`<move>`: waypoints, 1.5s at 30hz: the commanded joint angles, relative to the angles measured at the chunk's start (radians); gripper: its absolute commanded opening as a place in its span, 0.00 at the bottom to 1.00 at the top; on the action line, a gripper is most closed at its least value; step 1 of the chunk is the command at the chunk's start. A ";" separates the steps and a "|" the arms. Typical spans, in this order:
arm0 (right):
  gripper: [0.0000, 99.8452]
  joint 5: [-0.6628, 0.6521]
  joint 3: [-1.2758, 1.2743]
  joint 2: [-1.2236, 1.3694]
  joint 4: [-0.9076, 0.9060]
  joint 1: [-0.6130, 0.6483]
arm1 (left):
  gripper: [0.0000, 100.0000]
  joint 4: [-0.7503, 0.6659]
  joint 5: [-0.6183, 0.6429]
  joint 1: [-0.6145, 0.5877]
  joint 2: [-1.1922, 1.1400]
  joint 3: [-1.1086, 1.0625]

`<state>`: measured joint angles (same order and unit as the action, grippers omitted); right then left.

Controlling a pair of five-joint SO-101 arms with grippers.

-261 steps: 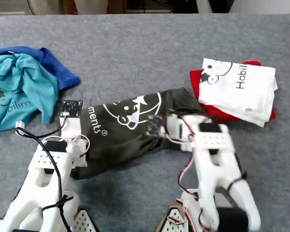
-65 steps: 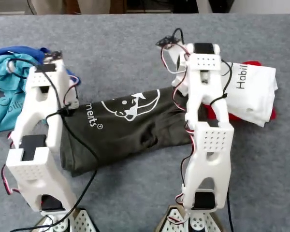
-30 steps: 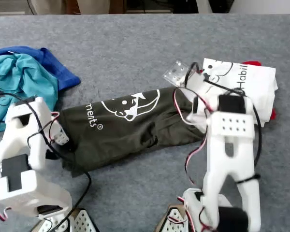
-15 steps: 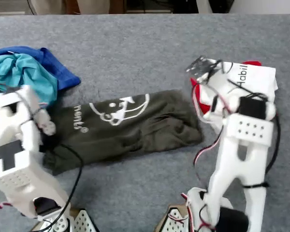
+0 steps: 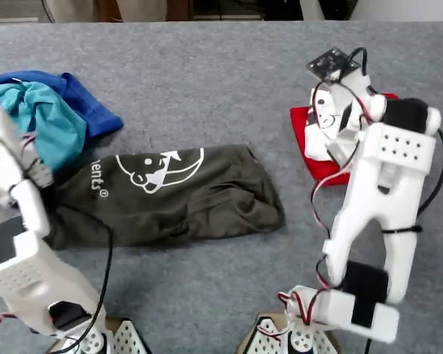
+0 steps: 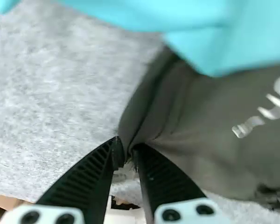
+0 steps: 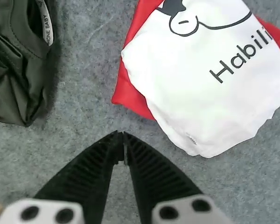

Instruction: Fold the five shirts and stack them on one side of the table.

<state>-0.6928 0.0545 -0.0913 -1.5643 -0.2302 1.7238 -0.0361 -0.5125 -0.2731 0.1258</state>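
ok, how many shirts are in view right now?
5: blue shirt and teal shirt bunched at the far left; dark shirt lying mid-table; white shirt folded atop red shirt on the right. No others seem hidden.

— Shirts, counted?
— Five in all. Two crumpled at the far left: one blue shirt (image 5: 81, 99), one teal shirt (image 5: 48, 125). One dark shirt (image 5: 177, 195) across the middle. Two folded at the right: one white shirt (image 7: 210, 79) atop one red shirt (image 7: 130, 88).
— Piles, then?
— One loose heap of two, one folded stack of two, one single.
— Arms?
— Two, both white: left arm (image 5: 18, 251), right arm (image 5: 387, 169).
— Grippers?
— Two as well: left gripper (image 6: 126, 156), right gripper (image 7: 121, 136). Two black fingers apiece, four altogether.
— Tables?
— One grey table (image 5: 207, 66).
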 commanded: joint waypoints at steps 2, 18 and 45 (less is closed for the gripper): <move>0.00 0.014 0.151 0.065 -0.055 -0.038 | 0.02 0.035 0.057 0.253 0.062 0.129; 0.00 -0.041 0.231 0.090 -0.138 -0.338 | 0.02 -0.054 0.245 1.034 0.038 0.489; 0.00 -0.063 0.025 0.088 -0.130 -0.090 | 0.17 0.037 0.298 0.859 -0.077 0.876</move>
<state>-0.7465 0.0882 0.0023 -1.6962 -0.4404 1.7484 0.3076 0.4787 -0.4879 0.9789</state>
